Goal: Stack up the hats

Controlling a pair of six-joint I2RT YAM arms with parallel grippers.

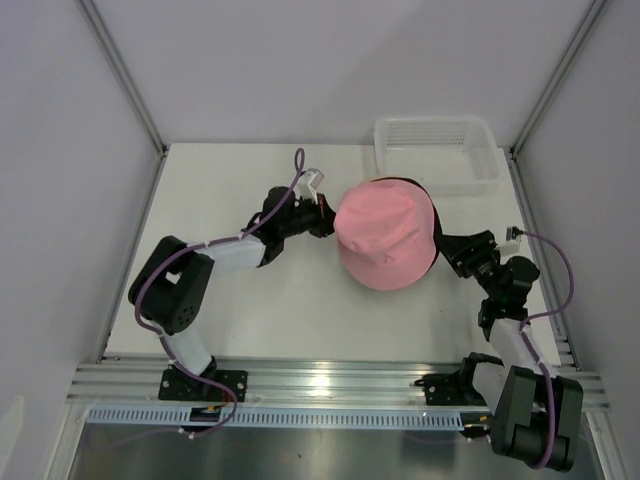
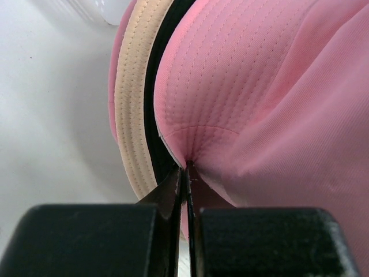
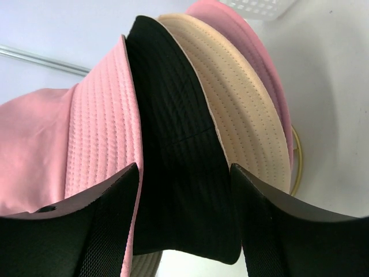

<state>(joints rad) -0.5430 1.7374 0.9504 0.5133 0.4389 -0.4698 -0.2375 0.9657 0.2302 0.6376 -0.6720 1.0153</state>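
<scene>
My left gripper (image 2: 185, 173) clamps the top pink hat (image 1: 385, 235) by its left brim; opposite, my right gripper (image 3: 183, 170) gapes astride the black hat (image 3: 173, 115)

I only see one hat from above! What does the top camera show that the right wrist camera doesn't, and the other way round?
Only the top camera: the left arm and the right arm. Only the right wrist camera: the beige hat and second pink hat tucked under, plus a gold wire. Both: the top pink hat, the brim of the black hat, the clear bin and the table.
</scene>
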